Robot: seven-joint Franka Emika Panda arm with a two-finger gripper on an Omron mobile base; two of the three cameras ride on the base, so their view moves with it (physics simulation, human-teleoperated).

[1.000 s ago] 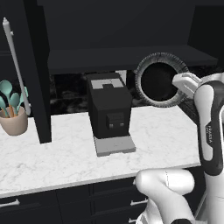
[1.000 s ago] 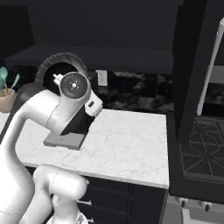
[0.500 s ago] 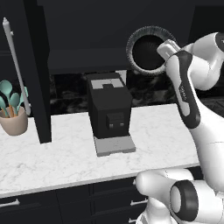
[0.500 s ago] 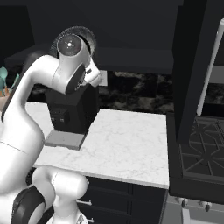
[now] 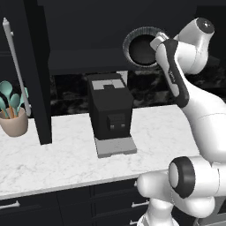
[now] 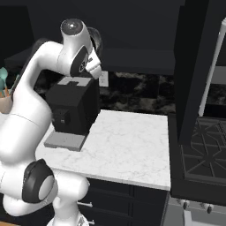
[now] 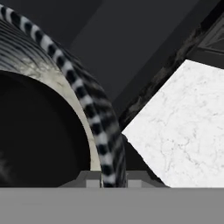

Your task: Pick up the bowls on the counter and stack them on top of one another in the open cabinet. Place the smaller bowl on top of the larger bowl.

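You have the larger bowl (image 5: pixel 142 45) up in the air, well above the counter (image 5: pixel 57 154) and level with the open cabinet (image 5: pixel 84 33). Taking the black coffee machine (image 5: pixel 109 108) as your landmark: the bowl hangs above it and off to its right in the left base view, tipped on edge so its mouth faces the camera. The glossy black round shape within the rim is the bowl's own inside.

Your gripper (image 5: pixel 158 40) meets the bowl's right rim. In the hand view the striped rim (image 7: pixel 94 127) runs straight down between the finger tips at the bottom edge, so the fingers are closed on that rim.

In the right base view the arm's upper joints stand above the coffee machine (image 6: pixel 73 108) and cover most of the bowl; only a dark curved edge (image 6: pixel 96 39) shows beside the wrist.

To the coffee machine's left, past the cabinet's dark door panel (image 5: pixel 37 75) with its silver bar handle (image 5: pixel 15 66), the beige utensil cup (image 5: pixel 13 117) stands on the counter.
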